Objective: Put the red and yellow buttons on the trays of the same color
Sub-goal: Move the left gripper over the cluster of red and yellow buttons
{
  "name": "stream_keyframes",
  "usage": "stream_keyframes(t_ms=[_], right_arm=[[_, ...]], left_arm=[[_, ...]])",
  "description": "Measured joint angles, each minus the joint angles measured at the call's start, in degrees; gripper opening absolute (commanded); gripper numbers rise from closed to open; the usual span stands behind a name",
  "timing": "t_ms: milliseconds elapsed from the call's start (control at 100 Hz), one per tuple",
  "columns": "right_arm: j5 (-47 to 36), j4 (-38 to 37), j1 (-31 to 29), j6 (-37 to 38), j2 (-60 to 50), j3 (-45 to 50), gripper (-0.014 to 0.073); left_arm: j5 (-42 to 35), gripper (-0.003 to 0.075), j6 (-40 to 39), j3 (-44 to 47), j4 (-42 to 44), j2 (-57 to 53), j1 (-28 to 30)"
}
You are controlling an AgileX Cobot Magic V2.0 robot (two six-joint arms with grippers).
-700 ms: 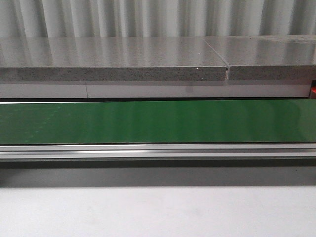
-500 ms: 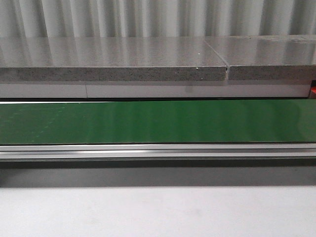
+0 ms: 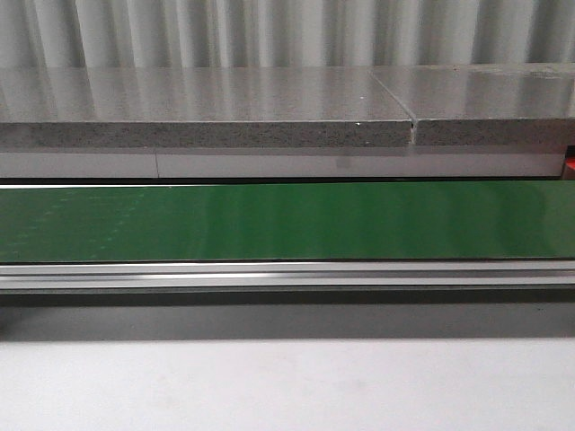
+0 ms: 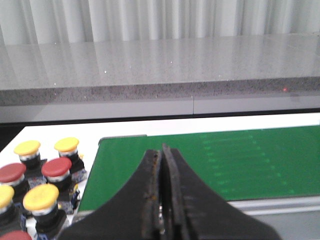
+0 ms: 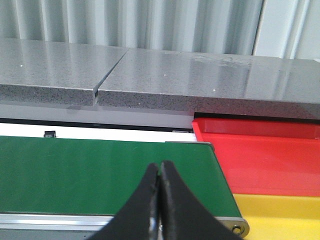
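Several red and yellow buttons cluster beside one end of the green belt (image 4: 210, 160) in the left wrist view: a yellow button (image 4: 66, 145), a red button (image 4: 56, 168) and another yellow button (image 4: 40, 197) among them. My left gripper (image 4: 161, 150) is shut and empty above the belt's near edge. In the right wrist view the red tray (image 5: 260, 155) and the yellow tray (image 5: 280, 215) lie past the belt's other end (image 5: 100, 170). My right gripper (image 5: 159, 166) hangs shut and empty over the belt. The front view holds only the bare belt (image 3: 287, 220).
A grey stone ledge (image 3: 207, 112) runs behind the belt, with corrugated wall behind it. An aluminium rail (image 3: 287, 274) edges the belt's near side. White tabletop (image 3: 287, 386) lies in front.
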Motion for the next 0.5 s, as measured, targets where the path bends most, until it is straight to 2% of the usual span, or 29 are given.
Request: stream_keyframes(t_ms=[240, 500], right_arm=[[0.0, 0.0, 0.0, 0.0, 0.0, 0.0, -0.0066], [0.0, 0.0, 0.0, 0.0, 0.0, 0.0, -0.0066]], left_arm=[[7.6, -0.0020, 0.0, -9.5, 0.2, 1.5, 0.0], [13.5, -0.0005, 0.0, -17.6, 0.3, 11.4, 0.0]])
